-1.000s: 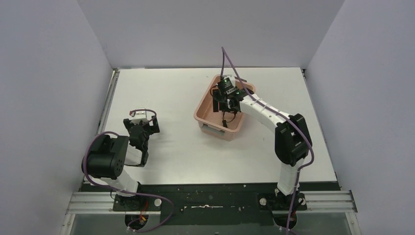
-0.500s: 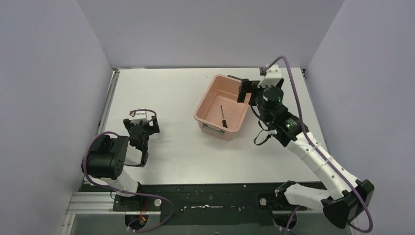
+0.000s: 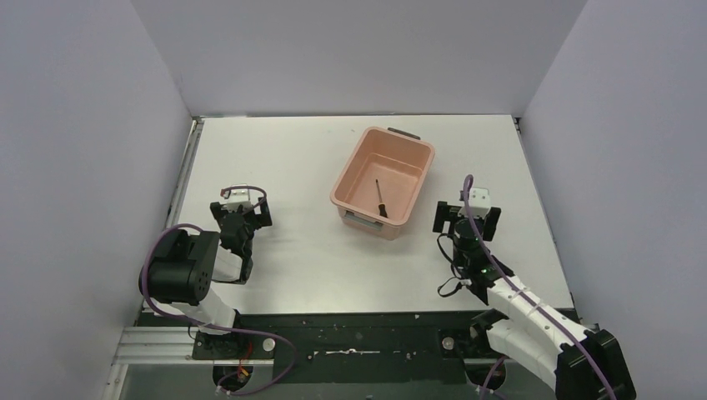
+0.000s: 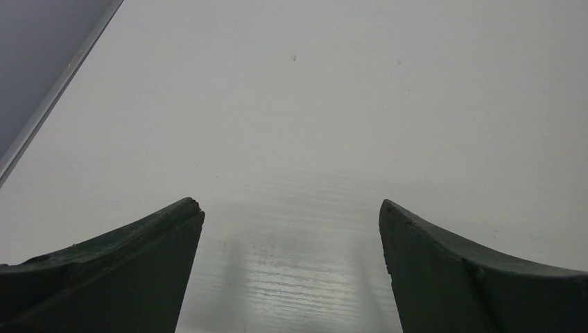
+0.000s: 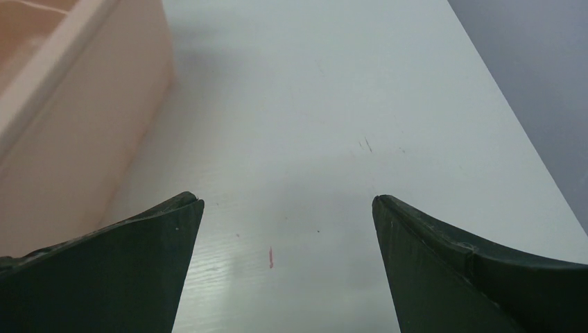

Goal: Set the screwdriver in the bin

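The small dark screwdriver [image 3: 379, 198] lies on the floor of the salmon-pink bin [image 3: 348, 167], which stands at the middle right of the table. My right gripper [image 3: 466, 216] hovers low over the table just right of the bin, open, with nothing between its fingers. In the right wrist view the bin's outer wall [image 5: 83, 111] fills the left side and the gripper [image 5: 288, 201] frames bare table. My left gripper [image 3: 242, 213] rests open at the table's left side, far from the bin. In the left wrist view that gripper [image 4: 291, 205] has only white table between its fingers.
White walls enclose the table on three sides. A metal rail [image 3: 187, 167] runs along the table's left edge. The table's right edge [image 5: 513, 118] lies close to my right gripper. Purple cables loop around both arms.
The screwdriver has dropped from my right gripper into the bin. The right arm then drew back from above the bin toward the near right and folded low.
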### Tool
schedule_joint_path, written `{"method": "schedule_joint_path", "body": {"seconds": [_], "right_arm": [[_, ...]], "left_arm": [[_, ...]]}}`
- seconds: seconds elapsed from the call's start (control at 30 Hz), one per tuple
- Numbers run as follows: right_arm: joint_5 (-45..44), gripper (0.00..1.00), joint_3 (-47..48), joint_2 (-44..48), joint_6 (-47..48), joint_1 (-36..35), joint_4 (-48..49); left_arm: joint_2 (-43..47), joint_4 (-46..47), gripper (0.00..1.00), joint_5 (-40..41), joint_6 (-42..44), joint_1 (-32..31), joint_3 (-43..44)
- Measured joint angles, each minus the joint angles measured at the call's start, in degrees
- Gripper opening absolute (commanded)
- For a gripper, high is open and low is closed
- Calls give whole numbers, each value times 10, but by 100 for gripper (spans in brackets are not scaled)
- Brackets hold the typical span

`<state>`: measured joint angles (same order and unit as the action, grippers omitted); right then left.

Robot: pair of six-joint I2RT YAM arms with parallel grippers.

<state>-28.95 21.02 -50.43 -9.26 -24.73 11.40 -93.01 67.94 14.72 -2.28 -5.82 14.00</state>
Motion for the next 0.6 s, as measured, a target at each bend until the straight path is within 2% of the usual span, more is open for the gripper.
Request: {"method": "schedule_joint_path", "body": {"seconds": [0.2,0.6], "right_arm": [[-7,100,-90,8,5,0,71],[-2,100,-92,8,11,0,122]], "left_arm": [[0,0,97,0,0,0,0],[0,0,97,0,0,0,0]]}}
